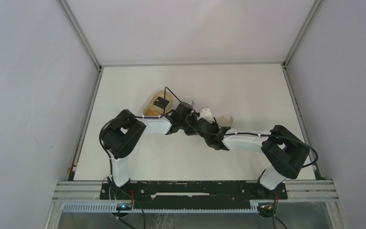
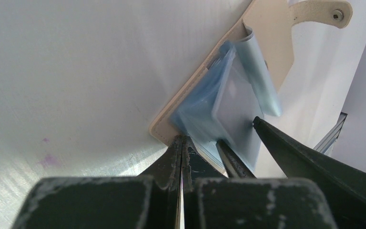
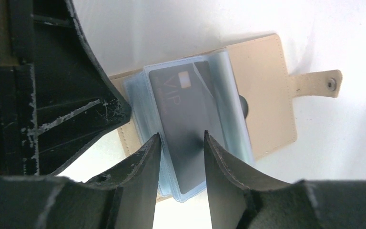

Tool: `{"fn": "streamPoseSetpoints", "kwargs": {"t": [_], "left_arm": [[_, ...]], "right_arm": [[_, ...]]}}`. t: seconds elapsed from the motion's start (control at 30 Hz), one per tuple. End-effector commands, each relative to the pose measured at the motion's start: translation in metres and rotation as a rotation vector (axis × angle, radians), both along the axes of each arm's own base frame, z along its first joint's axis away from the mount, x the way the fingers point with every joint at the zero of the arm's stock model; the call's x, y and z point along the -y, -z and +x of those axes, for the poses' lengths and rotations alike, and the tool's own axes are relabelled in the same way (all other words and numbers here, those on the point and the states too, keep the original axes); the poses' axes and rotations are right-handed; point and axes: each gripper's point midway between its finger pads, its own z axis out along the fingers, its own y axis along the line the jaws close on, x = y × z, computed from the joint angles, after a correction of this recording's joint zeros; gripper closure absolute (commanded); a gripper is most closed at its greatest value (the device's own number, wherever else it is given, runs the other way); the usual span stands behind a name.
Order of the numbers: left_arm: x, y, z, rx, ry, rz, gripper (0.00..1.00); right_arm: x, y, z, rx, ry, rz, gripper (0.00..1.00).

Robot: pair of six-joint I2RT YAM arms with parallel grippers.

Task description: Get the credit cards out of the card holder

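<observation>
The tan card holder (image 3: pixel 267 90) lies open on the white table, its snap tab (image 3: pixel 321 85) pointing away. Light blue plastic sleeves (image 3: pixel 221 95) fan out of it, and a dark credit card (image 3: pixel 186 119) marked VIP shows in the top sleeve. My right gripper (image 3: pixel 182 135) is open, its two fingers straddling that sleeve and card from the near end. My left gripper (image 2: pixel 182 139) is shut, with its tips pressed on the holder's corner (image 2: pixel 164 126) beside the sleeves (image 2: pixel 205 107). In the top view the arms hide most of the holder (image 1: pixel 224 119).
An oval tan tray (image 1: pixel 151 109) sits behind the left arm, with a small flat black thing (image 1: pixel 160 101) in it. Both wrists crowd together at mid-table. Grey walls close in the table at left, right and back.
</observation>
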Motion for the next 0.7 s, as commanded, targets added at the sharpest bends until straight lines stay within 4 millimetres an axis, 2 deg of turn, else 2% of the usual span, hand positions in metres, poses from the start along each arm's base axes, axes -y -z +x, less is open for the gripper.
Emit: {"fn": "streamPoseSetpoints", "kwargs": {"t": [0.0, 0.27, 0.43, 0.67], "left_arm": [[-0.042, 0.052, -0.031, -0.121, 0.007, 0.209, 1.00], [-0.043, 0.052, -0.032, -0.122, 0.011, 0.209, 1.00], [-0.043, 0.052, -0.032, -0.120, 0.014, 0.208, 1.00], [-0.043, 0.053, -0.033, -0.122, 0.016, 0.209, 1.00]], "right_arm": [[-0.001, -0.036, 0.015, 0.097, 0.021, 0.013, 0.54], [0.000, -0.063, 0.020, 0.120, 0.039, 0.124, 0.54], [0.006, -0.055, 0.026, 0.075, 0.066, 0.158, 0.53], [0.003, -0.044, 0.024, 0.035, 0.051, 0.160, 0.53]]}}
